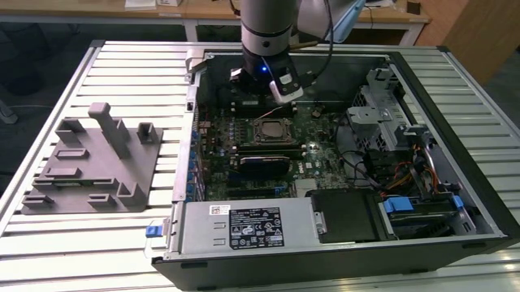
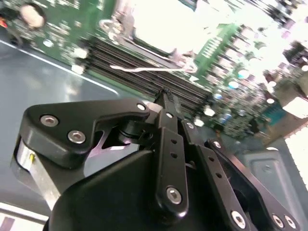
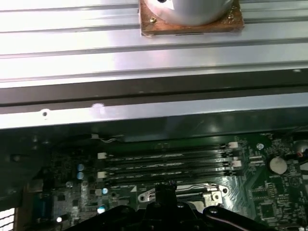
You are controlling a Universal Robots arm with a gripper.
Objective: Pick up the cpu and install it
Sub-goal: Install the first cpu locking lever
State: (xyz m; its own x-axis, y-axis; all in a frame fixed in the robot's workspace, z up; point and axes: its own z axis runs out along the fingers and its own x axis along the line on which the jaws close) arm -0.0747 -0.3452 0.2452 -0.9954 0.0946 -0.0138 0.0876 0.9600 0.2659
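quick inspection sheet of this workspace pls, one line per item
surface: slatted metal table, open computer case on it
job's things: cpu lies inside the socket frame on the motherboard
clutter: grey tray with posts at the exterior view's left, beside the case
grippers: hand shut, nothing seen in it, above the motherboard near the socket frame
cables: wire bundle in the case; black cable on the arm
surroundings: wooden desks behind

Grey tray (image 1: 97, 179) lies on slatted table (image 1: 81, 243), beside open computer case (image 1: 325, 263).
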